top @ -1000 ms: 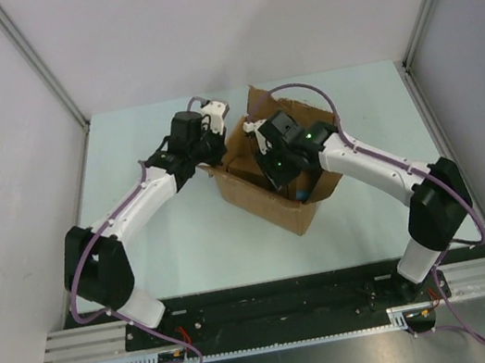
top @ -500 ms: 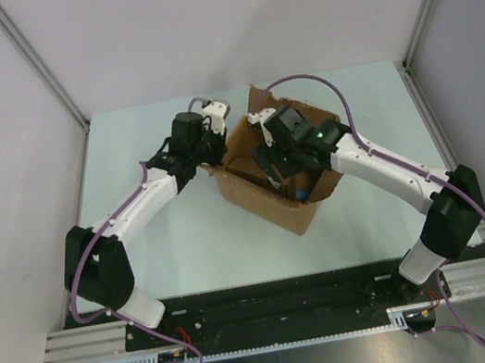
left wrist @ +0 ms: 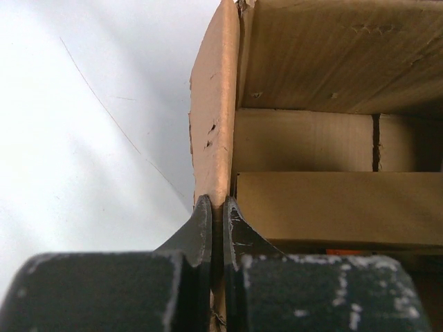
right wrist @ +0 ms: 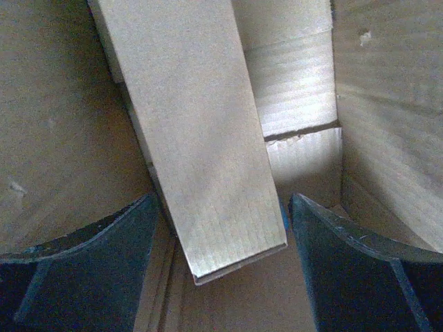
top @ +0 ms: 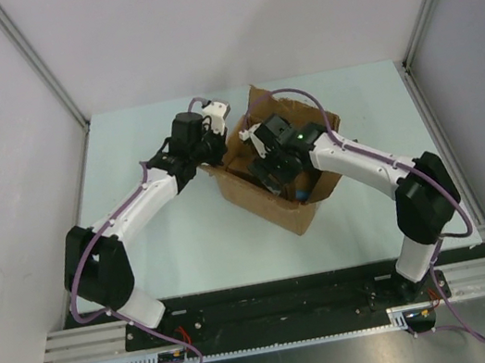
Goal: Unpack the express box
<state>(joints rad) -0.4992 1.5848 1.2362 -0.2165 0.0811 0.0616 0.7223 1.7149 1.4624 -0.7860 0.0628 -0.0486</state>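
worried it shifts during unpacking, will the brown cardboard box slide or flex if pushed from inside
The brown corrugated cardboard box probably slides easily: it sits skewed on the smooth pale table. Its thin wall likely flexes; dents show near where the left gripper pinches it. That pinch should help anchor it.

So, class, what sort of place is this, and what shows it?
Probably a robotics lab test cell: white panels on aluminium posts enclose a pale table, with the left arm and right arm bolted along its near edge.

place: robot lab cell | cues: white walls (top: 243, 22), aluminium frame rails (top: 42, 71)
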